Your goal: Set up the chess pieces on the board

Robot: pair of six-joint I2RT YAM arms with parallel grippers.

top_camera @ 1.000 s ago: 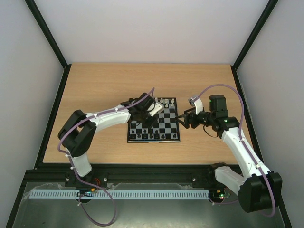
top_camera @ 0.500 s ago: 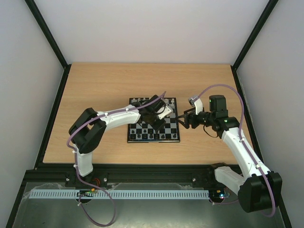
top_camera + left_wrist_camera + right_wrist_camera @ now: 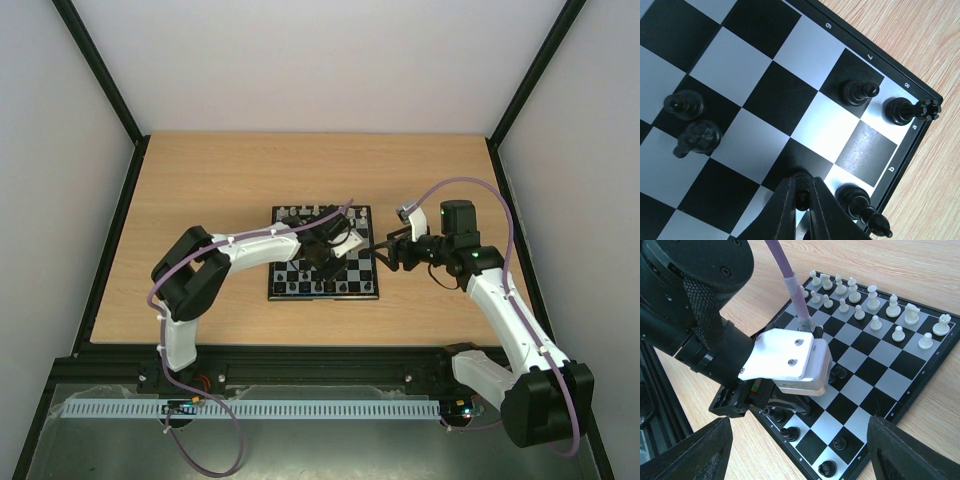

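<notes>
Your left gripper [image 3: 801,181] hung low over the board [image 3: 323,297], jaws pinched tight on a small black piece [image 3: 801,196] close to one corner. In the left wrist view, a black rook [image 3: 900,111] occupied the corner square itself, a black pawn [image 3: 856,92] stood on the dark square just beside it, and a black bishop [image 3: 856,197] sat along the same edge, right next to the closed jaws. Two more black men [image 3: 692,125] stood further in, side by side.

Your right gripper [image 3: 385,250] hovered just off the board's right-hand edge, jaws spread wide and holding nothing, its camera turned toward the left arm's wrist.

From that side, the white pieces [image 3: 872,302] were lined up in two rows along the edge farthest from the arm bases, while black men filled squares along the near edge. The board lay flat around the middle of the wooden table [image 3: 220,180], between the two arms.
</notes>
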